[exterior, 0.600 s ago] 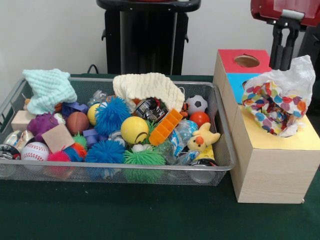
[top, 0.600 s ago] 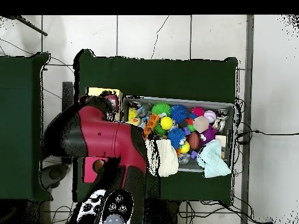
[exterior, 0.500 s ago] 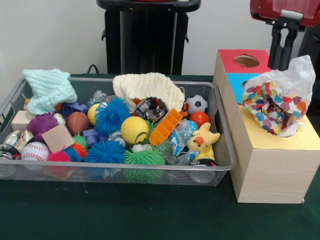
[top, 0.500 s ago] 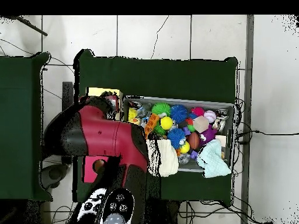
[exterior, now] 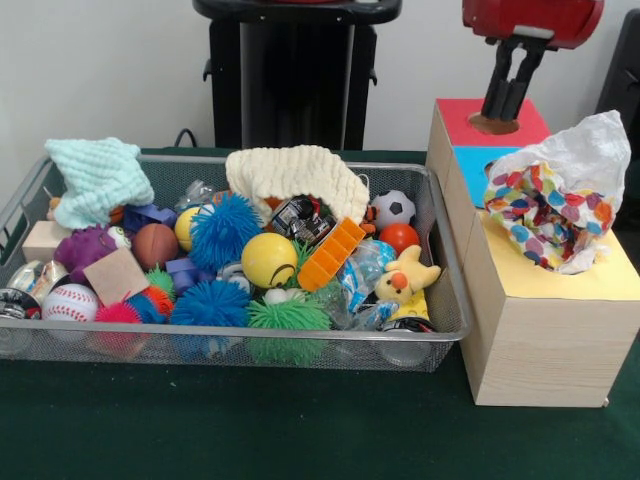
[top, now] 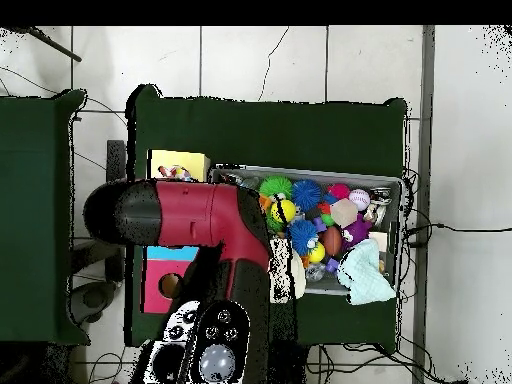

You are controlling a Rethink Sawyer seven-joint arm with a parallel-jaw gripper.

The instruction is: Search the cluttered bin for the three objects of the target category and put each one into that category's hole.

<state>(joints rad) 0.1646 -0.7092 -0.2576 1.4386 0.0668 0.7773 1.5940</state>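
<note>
The polka-dot bag [exterior: 538,215] and the plain white bag [exterior: 585,150] lie bunched together on the yellow top [exterior: 610,280] of the pale wood box. They cover its hole, which is hidden. My gripper [exterior: 497,110] hangs shut and empty, up and to the left of the bags, in front of the red-topped box's hole [exterior: 493,123]. It touches nothing. The wire mesh bin [exterior: 445,250] stands left of the boxes, full of toys. In the overhead view my arm [top: 200,215] hides the gripper, and the bags [top: 176,173] show on the yellow box.
The bin holds a cream knitted cloth [exterior: 295,170], a mint knitted cloth [exterior: 95,175], spiky balls, a yellow ball [exterior: 268,260], an orange block [exterior: 335,252] and a yellow plush toy [exterior: 405,280]. The blue-topped box [exterior: 470,165] sits between the red and yellow ones.
My gripper has moved left in the front view, from above the bags to in front of the red-topped box. In the overhead view the arm has swung over the bin's left end. The bags stay put.
</note>
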